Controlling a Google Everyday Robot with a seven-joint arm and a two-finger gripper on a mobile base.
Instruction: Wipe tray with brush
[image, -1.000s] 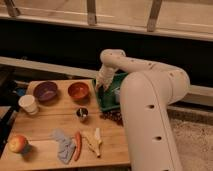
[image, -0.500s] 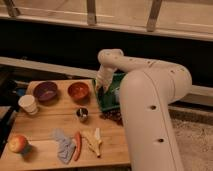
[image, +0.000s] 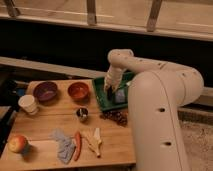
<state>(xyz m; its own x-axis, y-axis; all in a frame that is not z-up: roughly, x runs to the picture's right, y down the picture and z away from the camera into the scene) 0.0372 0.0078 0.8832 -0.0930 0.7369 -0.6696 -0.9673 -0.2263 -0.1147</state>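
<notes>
Arm bent over, claw (image: 109, 90) down in tray (image: 101, 99).

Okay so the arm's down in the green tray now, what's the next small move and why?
Probably a short sweep sideways across the tray floor. The gripper is already low over the tray's middle with a dark tool, seemingly the brush, pointing down, and bare green floor lies to its left. A pale object sits right beside it, so sweeping left looks safer.

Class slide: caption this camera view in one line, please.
Gripper lowered into the dark green tray, beside orange bowl.
</notes>
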